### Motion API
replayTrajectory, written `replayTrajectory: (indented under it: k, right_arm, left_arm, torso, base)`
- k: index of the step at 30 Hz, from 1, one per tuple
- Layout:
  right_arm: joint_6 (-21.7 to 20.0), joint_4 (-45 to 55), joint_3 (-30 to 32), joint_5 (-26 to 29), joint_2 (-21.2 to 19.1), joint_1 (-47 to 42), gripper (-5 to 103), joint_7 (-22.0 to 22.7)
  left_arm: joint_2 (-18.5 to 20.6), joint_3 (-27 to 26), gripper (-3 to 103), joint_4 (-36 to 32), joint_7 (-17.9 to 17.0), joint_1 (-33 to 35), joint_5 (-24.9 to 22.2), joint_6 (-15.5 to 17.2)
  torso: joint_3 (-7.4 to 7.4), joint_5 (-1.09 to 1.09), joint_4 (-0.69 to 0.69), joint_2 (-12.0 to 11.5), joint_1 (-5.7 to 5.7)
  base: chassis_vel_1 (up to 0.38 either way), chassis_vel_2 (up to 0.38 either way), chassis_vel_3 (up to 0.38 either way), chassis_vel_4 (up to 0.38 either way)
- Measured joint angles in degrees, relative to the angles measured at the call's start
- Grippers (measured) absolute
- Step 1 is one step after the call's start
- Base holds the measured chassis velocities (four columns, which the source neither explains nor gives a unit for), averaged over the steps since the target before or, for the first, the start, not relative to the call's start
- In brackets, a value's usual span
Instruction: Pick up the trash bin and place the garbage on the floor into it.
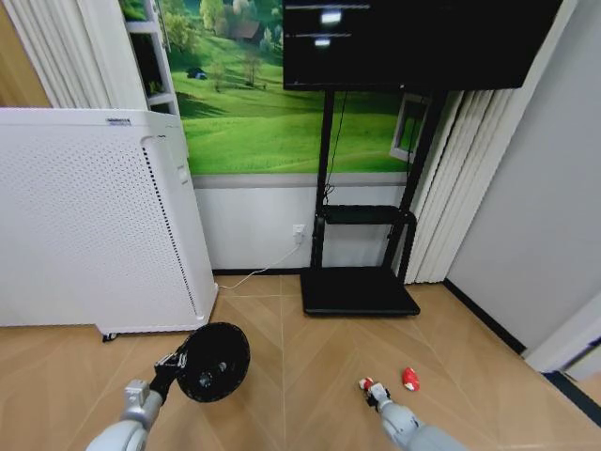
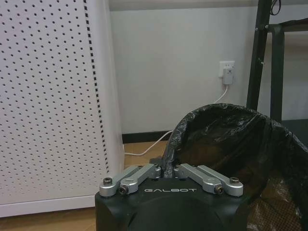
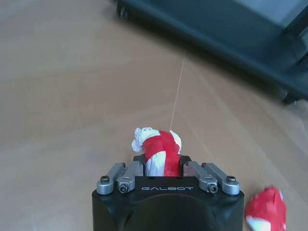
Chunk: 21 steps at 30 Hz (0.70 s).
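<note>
The left gripper (image 2: 166,174) gripped the trash bin (image 1: 212,361) by its rim, held tilted beside the white appliance (image 1: 94,225). The right gripper (image 3: 161,166) clamped the red-and-white wrapper (image 3: 159,151) near the TV stand base (image 1: 359,291); next likely carrying it across to the bin's mouth.

Left gripper (image 1: 174,365) and right gripper (image 1: 369,387) are both clamped, arms reaching forward low.

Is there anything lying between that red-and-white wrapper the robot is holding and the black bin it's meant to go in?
Nothing visible: bare floor separates the wrapper in the right gripper from the trash bin.
</note>
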Motion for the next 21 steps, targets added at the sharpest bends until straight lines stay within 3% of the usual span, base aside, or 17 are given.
replayTrajectory:
  k: [7, 13, 19, 21]
  right_arm:
    - [-0.36, 15.04, 6.97, 1.75, -4.20, -3.70, 31, -2.03]
    - [2.71, 24.57, 12.45, 1.38, -7.15, -6.69, 31, -5.39]
    - [9.64, 31.08, 17.04, 2.02, -10.53, -9.55, 31, -12.92]
    - [14.42, 32.92, 17.61, 2.03, -11.28, -10.31, 31, -17.04]
  left_arm:
    - [-1.59, 5.99, 4, 1.54, -1.14, -4.87, 0.73, 1.17]
    - [-2.92, 9.62, 4, 4.46, -1.91, -9.13, 0.85, 1.69]
    - [-3.31, 11.84, 4, 7.52, -2.35, -13.05, 0.88, 1.69]
    - [-4.06, 13.80, 4, 9.03, -2.67, -15.79, 0.82, 1.92]
  torso:
    - [0.00, -0.04, -0.02, 0.00, 0.00]
    - [-0.01, -0.03, 0.00, 0.01, 0.00]
    - [-0.01, -0.02, -0.01, 0.01, 0.00]
    - [-0.01, -0.02, -0.01, 0.02, 0.00]
  base:
    - [0.000, 0.000, 0.000, 0.000]
    - [0.000, 0.000, 0.000, 0.000]
    - [0.000, 0.000, 0.000, 0.000]
    - [0.000, 0.000, 0.000, 0.000]
